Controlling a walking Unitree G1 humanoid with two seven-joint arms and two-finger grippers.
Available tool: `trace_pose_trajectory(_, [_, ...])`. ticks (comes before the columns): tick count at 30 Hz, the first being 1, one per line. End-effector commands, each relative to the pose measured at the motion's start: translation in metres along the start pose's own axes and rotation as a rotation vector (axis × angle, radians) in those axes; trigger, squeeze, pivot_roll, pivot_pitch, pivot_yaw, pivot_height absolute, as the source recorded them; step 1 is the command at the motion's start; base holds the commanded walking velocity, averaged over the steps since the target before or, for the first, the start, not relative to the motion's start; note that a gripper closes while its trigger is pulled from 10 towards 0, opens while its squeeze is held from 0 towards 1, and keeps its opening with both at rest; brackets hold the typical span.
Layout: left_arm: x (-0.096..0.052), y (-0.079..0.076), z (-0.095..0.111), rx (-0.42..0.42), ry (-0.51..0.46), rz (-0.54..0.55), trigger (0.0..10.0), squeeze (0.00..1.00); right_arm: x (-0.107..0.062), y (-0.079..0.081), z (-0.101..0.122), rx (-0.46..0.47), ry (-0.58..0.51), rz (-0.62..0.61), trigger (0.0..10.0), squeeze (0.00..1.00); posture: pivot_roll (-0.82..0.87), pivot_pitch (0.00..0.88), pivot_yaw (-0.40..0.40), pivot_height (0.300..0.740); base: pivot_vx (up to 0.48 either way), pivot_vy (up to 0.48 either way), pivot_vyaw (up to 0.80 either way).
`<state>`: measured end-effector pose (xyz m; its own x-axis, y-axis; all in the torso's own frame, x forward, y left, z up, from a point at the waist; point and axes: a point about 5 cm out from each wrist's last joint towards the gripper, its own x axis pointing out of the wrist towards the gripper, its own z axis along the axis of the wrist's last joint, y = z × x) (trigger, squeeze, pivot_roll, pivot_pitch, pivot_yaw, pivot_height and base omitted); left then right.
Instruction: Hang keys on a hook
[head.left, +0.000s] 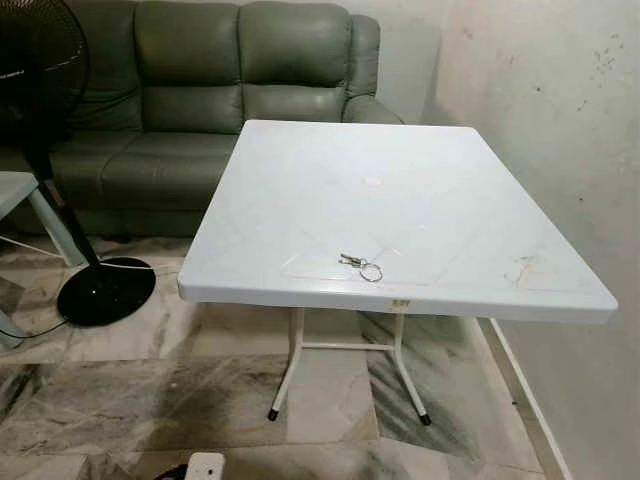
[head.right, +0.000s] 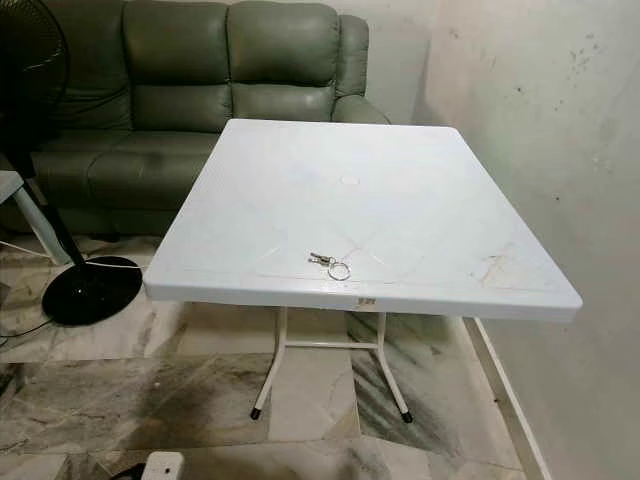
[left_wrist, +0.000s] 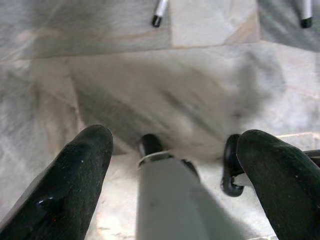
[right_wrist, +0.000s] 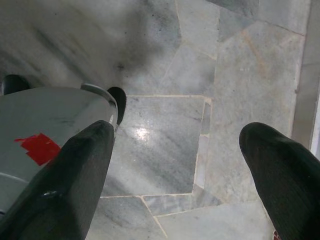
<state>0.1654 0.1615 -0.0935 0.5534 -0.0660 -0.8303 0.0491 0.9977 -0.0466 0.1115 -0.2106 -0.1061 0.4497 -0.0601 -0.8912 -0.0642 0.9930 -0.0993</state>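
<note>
A small bunch of keys on a metal ring lies on the white folding table, close to its near edge and a bit left of centre. The same keys lie flat, with nothing touching them. My left gripper hangs low over the marble floor, its two black fingers wide apart with nothing between them. My right gripper also hangs over the floor, open and holding nothing. No hook can be made out.
A green leather sofa stands behind the table. A black pedestal fan with a round base is at the left. A pale wall runs along the table's right side. White table legs stand on marble floor.
</note>
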Motion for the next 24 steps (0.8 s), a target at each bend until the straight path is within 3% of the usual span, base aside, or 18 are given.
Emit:
trace_pose_trajectory(1, [0.0006, 0.0013, 0.0038, 0.013, -0.005, -0.006, 10.0, 0.00, 0.0004, 0.0020, 0.0004, -0.009, 0.007, 0.011, 10.0, 0.00, 0.00, 0.000, -0.053, 0.740, 0.000, 0.000, 0.00])
trace_pose_trajectory(20, [-0.0007, 0.0078, 0.0011, 0.005, 0.009, -0.007, 10.0, 0.00, 0.0010, 0.0056, 0.0019, -0.021, 0.003, 0.019, 10.0, 0.00, 0.01, 0.000, -0.050, 0.740, 0.000, 0.000, 0.00])
trace_pose_trajectory(24, [-0.0008, 0.0077, 0.0003, -0.033, 0.012, -0.009, 10.0, 0.00, 0.0011, 0.0055, 0.0025, -0.028, 0.001, 0.018, 10.0, 0.00, 0.01, 0.000, -0.050, 0.740, 0.000, 0.000, 0.00])
